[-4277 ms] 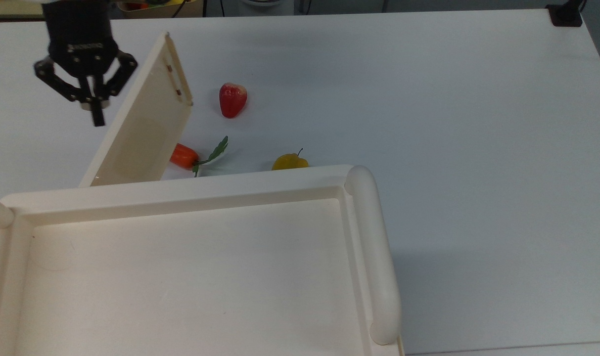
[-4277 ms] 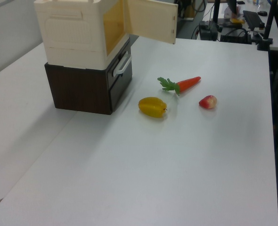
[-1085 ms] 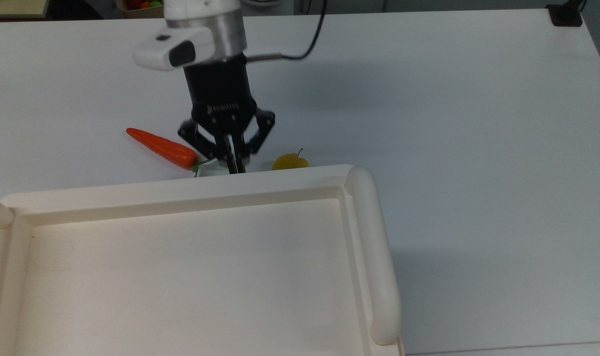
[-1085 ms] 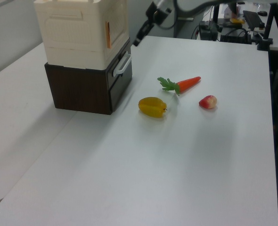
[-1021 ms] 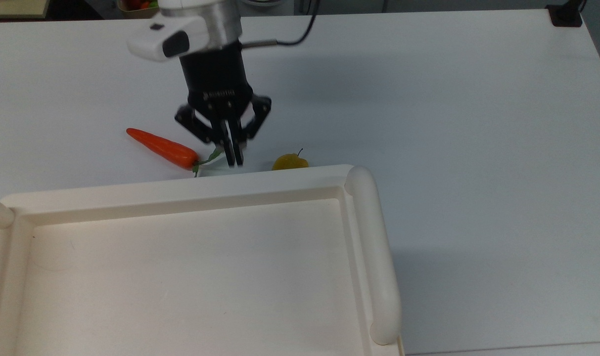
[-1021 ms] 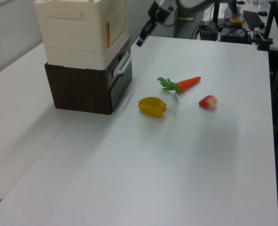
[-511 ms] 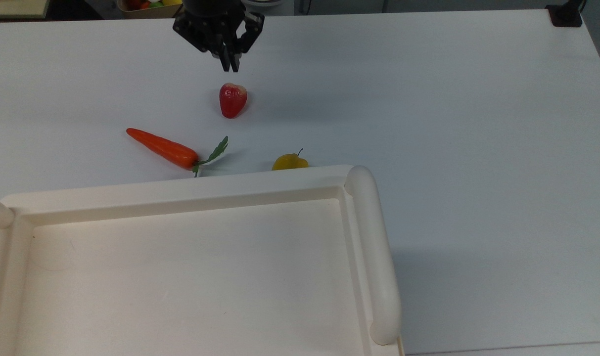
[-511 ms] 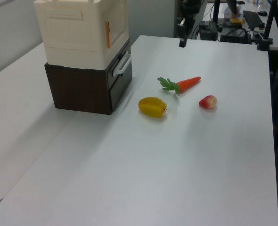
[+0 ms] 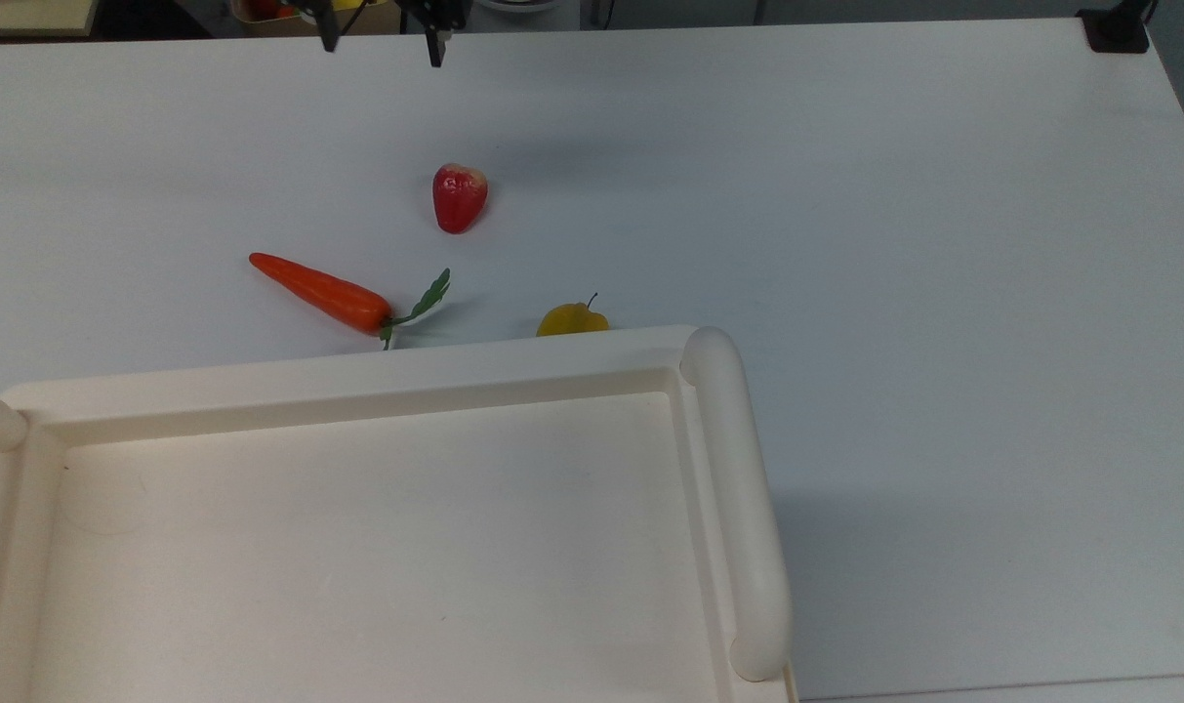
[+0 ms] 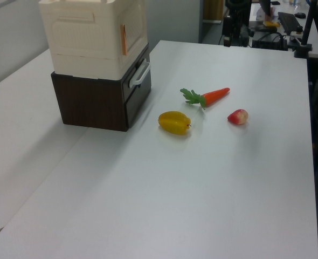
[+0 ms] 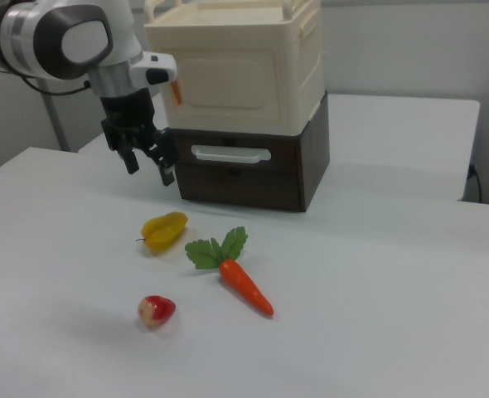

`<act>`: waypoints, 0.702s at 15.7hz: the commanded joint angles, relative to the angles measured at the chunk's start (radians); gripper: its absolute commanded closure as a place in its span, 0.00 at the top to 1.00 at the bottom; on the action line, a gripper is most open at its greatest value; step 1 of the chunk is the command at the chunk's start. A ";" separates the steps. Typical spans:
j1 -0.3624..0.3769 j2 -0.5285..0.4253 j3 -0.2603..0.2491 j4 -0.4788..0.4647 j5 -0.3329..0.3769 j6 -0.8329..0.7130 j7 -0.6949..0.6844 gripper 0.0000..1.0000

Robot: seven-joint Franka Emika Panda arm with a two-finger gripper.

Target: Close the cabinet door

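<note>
The cabinet door [image 11: 238,80] is a cream panel lying flush against the front of the cream cabinet, swung fully in; in the left view the cabinet door [image 10: 135,28] faces right. In the top view I look down on the cabinet's recessed top [image 9: 377,376]. My gripper [image 11: 150,171] hangs open and empty over the table, off the right view's left side of the cabinet front and apart from it. In the top view the gripper [image 9: 383,41] shows at the far edge, its fingertips spread wide.
Under the cabinet sits a dark brown drawer unit [image 11: 253,178] with a white handle [image 11: 231,153]. On the white table lie a carrot [image 9: 323,292], a yellow fruit [image 9: 572,319] and a red fruit [image 9: 458,197]. Desks with cables stand beyond the far edge.
The door, standing open 4.3 s ago, has swung shut. Since a second ago my gripper has drawn back from the cabinet front across the table, and its fingers have gone from shut to open.
</note>
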 commanded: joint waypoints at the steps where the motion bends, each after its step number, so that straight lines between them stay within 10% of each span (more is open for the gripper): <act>1: -0.028 0.024 0.002 0.032 -0.015 -0.021 0.011 1.00; 11: -0.117 0.001 -0.001 0.088 0.002 -0.112 -0.102 1.00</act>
